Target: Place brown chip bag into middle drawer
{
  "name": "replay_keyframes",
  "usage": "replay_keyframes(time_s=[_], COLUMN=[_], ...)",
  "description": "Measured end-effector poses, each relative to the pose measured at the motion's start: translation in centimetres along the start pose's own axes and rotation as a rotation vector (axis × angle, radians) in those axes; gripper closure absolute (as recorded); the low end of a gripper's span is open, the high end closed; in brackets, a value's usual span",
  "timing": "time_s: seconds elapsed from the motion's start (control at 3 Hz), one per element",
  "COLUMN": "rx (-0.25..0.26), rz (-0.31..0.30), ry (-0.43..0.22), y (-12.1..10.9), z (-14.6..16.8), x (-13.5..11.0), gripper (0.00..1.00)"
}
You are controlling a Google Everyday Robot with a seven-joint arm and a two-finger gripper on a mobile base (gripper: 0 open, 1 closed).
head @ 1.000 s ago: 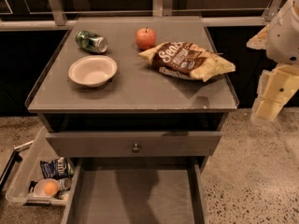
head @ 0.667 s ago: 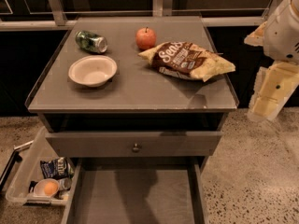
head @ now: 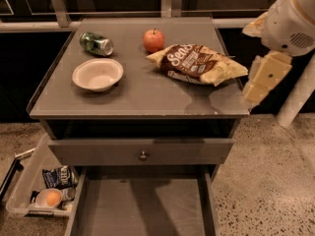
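Moved left since the earlier frame, my gripper (head: 265, 77), open and empty, hangs just right of the bag (head: 199, 63) lying far-right on the table (head: 147, 95), presumably for a sideways approach, while the drawer (head: 142, 208) stands open near, ready to receive it.

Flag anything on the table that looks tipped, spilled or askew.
Only the green can stands out: it lies on its side at the back left. The bowl, apple and chip bag look fine. The gripper hangs right of the table.
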State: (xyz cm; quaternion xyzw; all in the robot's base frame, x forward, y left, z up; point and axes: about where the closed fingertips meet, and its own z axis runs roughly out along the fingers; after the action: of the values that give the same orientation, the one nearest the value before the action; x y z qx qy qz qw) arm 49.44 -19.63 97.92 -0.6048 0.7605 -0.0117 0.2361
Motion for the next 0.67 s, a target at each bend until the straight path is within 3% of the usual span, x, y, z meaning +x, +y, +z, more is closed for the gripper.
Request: replay_keyframes(time_s=[0.67], rx=[-0.045], rz=[0.072], ry=[-0.141], y=[-4.2], z=[5.5], x=[-2.5], gripper=[0.00])
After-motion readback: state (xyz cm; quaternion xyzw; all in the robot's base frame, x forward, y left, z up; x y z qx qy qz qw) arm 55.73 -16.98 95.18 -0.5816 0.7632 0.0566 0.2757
